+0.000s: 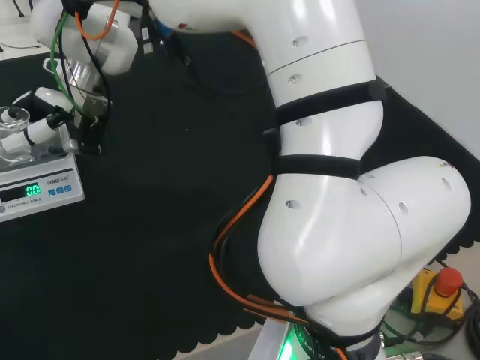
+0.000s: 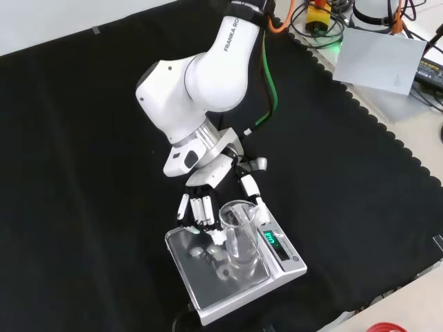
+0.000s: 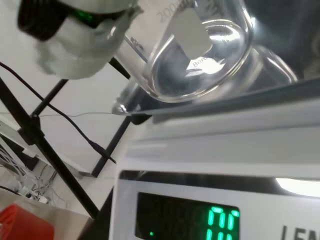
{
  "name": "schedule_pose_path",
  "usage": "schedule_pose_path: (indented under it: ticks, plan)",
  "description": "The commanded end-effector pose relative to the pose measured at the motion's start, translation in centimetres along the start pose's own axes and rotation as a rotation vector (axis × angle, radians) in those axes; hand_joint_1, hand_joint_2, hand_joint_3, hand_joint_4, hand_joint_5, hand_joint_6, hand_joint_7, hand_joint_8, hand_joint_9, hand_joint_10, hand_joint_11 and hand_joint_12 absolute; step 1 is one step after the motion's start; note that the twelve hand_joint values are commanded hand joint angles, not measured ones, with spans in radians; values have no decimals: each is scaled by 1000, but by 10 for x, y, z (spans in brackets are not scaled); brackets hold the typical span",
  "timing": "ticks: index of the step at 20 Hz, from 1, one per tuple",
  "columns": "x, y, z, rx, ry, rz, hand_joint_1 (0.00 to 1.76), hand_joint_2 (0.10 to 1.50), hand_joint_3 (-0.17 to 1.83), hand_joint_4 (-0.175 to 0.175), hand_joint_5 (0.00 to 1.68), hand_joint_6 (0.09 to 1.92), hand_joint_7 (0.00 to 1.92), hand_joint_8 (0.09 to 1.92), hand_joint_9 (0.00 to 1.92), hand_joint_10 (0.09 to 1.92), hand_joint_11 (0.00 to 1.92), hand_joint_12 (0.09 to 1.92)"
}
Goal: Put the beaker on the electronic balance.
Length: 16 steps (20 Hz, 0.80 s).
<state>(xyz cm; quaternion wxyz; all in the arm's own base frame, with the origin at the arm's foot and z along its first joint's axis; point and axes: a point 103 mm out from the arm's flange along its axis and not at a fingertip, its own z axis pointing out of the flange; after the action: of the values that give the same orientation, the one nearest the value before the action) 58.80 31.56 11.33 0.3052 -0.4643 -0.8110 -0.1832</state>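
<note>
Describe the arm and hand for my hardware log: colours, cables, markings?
The arm is glossy white with rounded links, black bands at the joints and dark lettering on one link. Orange and green cables run along it. A silver flange joins it to the hand, which has a black palm and white finger segments with black joints.

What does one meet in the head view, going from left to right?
beaker → hand → the arm's white links → red button on a yellow box

Glossy white arm [image 1: 330,225] (orange cable [image 1: 225,255])
</note>
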Motion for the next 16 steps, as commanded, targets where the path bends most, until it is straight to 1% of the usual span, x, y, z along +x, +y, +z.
schedule_pose_path:
  ticks: [1, 2, 3, 4, 5, 6, 7, 8, 9, 10, 11, 12, 14, 15, 16]
  plan:
    - [-7, 0, 4, 11, 7, 13, 1127, 779, 314, 175, 1468, 162, 1088, 928, 1033, 675, 387, 1398]
    - [-8, 0, 4, 13, 9, 12, 1127, 784, 305, 175, 1467, 161, 1087, 928, 1032, 676, 387, 1397]
    - [-9, 0, 4, 19, 17, 7, 1074, 737, 279, 175, 1402, 136, 1082, 927, 1030, 675, 386, 1396]
    - [-9, 0, 3, 22, 17, 4, 1030, 684, 282, 175, 1303, 180, 1070, 934, 1028, 671, 381, 1396]
    - [-9, -1, 3, 25, 25, 3, 1001, 642, 296, 171, 1146, 337, 1042, 958, 1017, 675, 370, 1399]
    - [-10, -2, 3, 31, 33, 2, 979, 612, 307, 152, 948, 535, 1006, 993, 999, 686, 356, 1402]
    - [-11, -3, 3, 37, 44, 1, 960, 591, 313, 124, 738, 689, 969, 1025, 974, 702, 331, 1414]
    - [-12, -4, 3, 41, 56, 0, 942, 576, 315, 100, 559, 770, 934, 1051, 946, 720, 307, 1425]
    - [-14, -5, 3, 47, 70, -2, 910, 562, 310, 77, 401, 761, 887, 1068, 904, 735, 275, 1441]
    - [-15, -6, 3, 53, 81, -6, 870, 553, 296, 61, 269, 682, 820, 1069, 854, 745, 245, 1457]
    - [-15, -7, 3, 57, 89, -10, 837, 550, 278, 51, 176, 576, 756, 1059, 805, 755, 224, 1467]
    - [-16, -8, 3, 60, 98, -14, 800, 549, 256, 48, 106, 457, 690, 1034, 754, 759, 198, 1481]
    - [-18, -10, 1, 66, 125, -22, 721, 546, 202, 51, 28, 190, 554, 969, 635, 766, 130, 1513]
    - [-19, -12, 0, 64, 146, -27, 684, 545, 174, 52, 13, 99, 461, 926, 573, 772, 94, 1531]
    - [-22, -14, -3, 65, 171, -31, 638, 541, 142, 53, 5, 87, 344, 870, 499, 784, 54, 1542]
